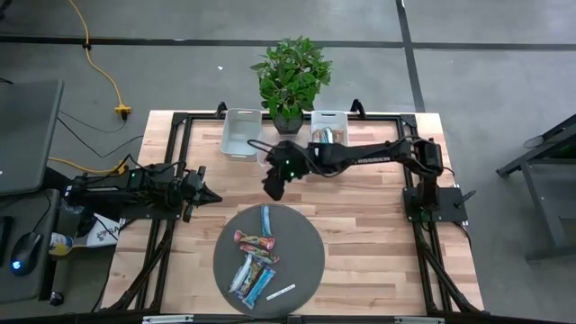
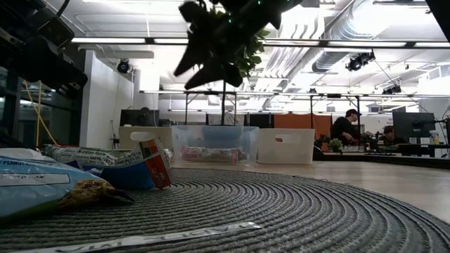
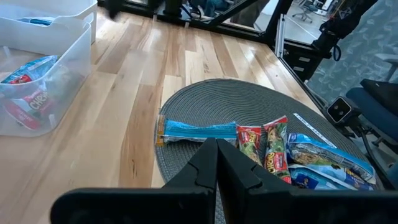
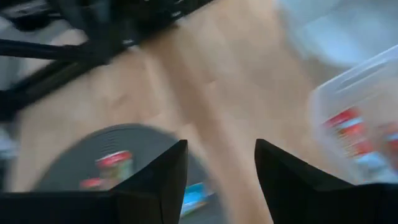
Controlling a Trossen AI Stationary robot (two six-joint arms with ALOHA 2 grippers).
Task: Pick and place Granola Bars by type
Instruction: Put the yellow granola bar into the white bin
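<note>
The right gripper point(image 1: 273, 186), fingers apart and empty, hangs just beyond the round grey woven mat point(image 1: 306, 236), nearest the light-blue foil-wrapped granola bar point(image 1: 265, 219), whose long axis points toward it.

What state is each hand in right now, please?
Left hand: shut, empty, beside the mat.
Right hand: open, empty, between the bins and the mat.

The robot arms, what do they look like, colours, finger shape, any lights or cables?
Both arms are dark, nearly black, with jointed segments. The left gripper has two wedge-shaped black fingers; the right gripper has the same. A small green light glows on the right arm's wrist. No markings legible.
</note>
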